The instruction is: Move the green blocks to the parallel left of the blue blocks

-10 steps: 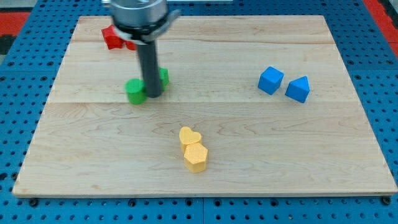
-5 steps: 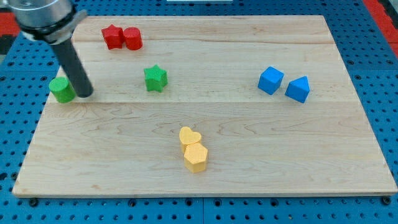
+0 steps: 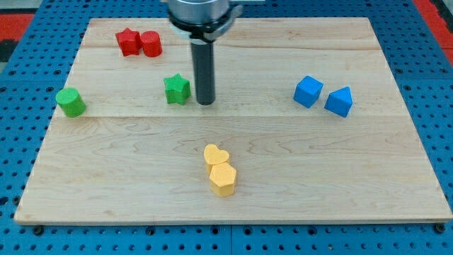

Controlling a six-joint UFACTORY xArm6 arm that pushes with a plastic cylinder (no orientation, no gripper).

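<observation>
A green star block lies left of the board's middle. A green cylinder block sits near the board's left edge. Two blue blocks lie side by side at the right: a blue cube and a blue wedge-like block. My tip is down on the board just to the right of the green star, close beside it, and far left of the blue blocks.
Two red blocks sit together at the board's top left. A yellow heart block and a yellow hexagon block touch each other below the middle. The wooden board lies on a blue pegboard surface.
The green cylinder was pushed left to the board's left edge. My tip then swung from beside the cylinder to the right side of the green star, which stayed put.
</observation>
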